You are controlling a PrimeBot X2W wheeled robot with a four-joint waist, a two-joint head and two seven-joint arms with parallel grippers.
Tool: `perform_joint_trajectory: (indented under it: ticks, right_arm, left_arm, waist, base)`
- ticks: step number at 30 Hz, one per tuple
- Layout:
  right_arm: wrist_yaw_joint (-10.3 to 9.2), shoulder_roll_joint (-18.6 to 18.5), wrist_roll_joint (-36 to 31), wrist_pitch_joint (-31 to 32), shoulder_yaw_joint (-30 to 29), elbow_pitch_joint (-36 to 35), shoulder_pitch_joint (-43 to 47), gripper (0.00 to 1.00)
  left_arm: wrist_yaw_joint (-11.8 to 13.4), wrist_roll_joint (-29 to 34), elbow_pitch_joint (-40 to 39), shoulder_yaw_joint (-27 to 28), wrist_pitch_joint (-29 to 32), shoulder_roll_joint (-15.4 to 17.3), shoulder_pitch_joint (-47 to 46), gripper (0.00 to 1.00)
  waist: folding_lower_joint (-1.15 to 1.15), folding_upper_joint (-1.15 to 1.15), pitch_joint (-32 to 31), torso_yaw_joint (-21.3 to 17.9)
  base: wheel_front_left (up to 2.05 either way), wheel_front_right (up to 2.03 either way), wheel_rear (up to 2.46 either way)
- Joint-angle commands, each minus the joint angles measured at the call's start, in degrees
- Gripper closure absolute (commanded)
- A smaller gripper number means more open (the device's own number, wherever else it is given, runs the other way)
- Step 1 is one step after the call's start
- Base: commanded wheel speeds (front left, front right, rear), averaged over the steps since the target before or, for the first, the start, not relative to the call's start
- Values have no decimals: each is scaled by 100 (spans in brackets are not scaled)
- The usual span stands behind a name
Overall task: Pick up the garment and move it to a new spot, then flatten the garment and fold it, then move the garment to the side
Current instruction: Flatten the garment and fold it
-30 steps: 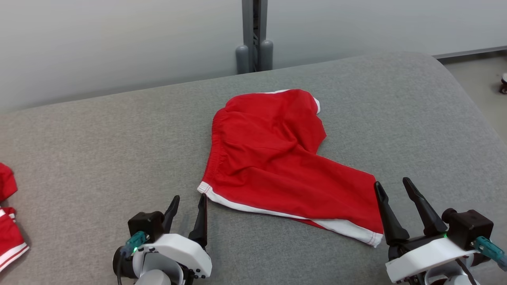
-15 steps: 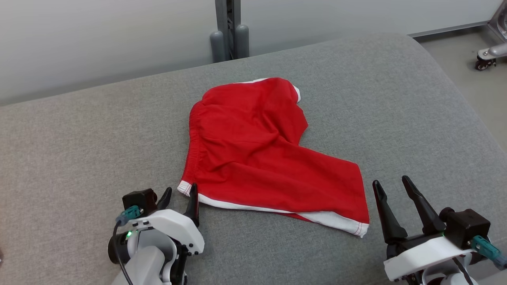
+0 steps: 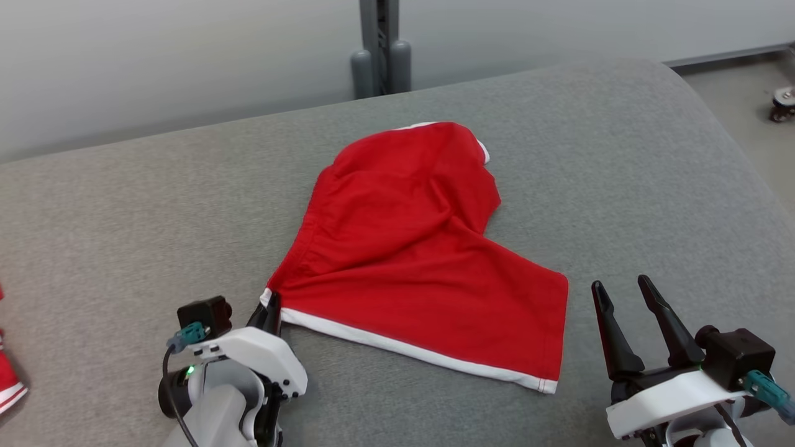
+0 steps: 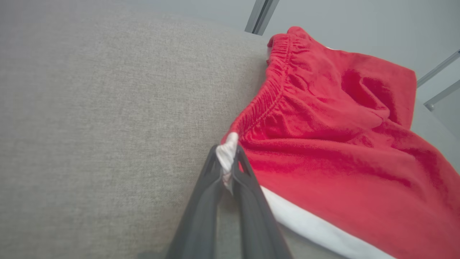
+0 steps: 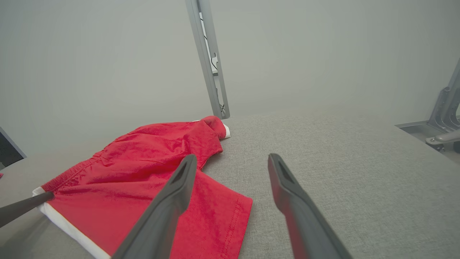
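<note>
The garment (image 3: pixel 410 248), red shorts with a white side stripe and an elastic waistband, lies spread on the grey cushioned surface (image 3: pixel 124 236). My left gripper (image 3: pixel 271 305) is shut on its near-left corner, where waistband and white stripe meet; in the left wrist view the white corner (image 4: pixel 227 155) is pinched between the two dark fingers (image 4: pixel 205 201), and cloth pulls taut from it. My right gripper (image 3: pixel 624 290) stands open just right of the shorts' near-right hem, touching nothing. The right wrist view looks across the shorts (image 5: pixel 151 180) between its spread fingers (image 5: pixel 172 194).
Another red and white garment (image 3: pixel 7 382) peeks in at the left edge. A grey post (image 3: pixel 380 49) stands behind the surface against the pale wall. The surface rounds off at the right, with floor and a caster (image 3: pixel 781 105) beyond.
My left gripper closed on the shorts' near-left corner and drew it toward me and leftward, stretching the waistband. The camera shifted between frames. My right gripper stayed open.
</note>
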Motion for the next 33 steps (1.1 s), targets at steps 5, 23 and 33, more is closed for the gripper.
perform_joint_trajectory:
  ticks: [5,23,33]
  right_arm:
    - [-1,-30,-8,-26,-74,57,112,0]
    - [-1,-3,17,42,-52,257,239,0]
    - [-1,19,10,-20,60,182,170,0]
  left_arm:
    - [-70,36,-61,129,-46,105,316,100]
    - [20,252,-1183,198,-38,139,1349,0]
    - [188,592,-2430,695,-39,240,1539,0]
  waist:
    - [0,0,-238,479]
    - [0,0,-699,1472]
    - [0,0,-650,1097]
  base:
    - [0,0,0]
    - [0,0,0]
    - [0,0,0]
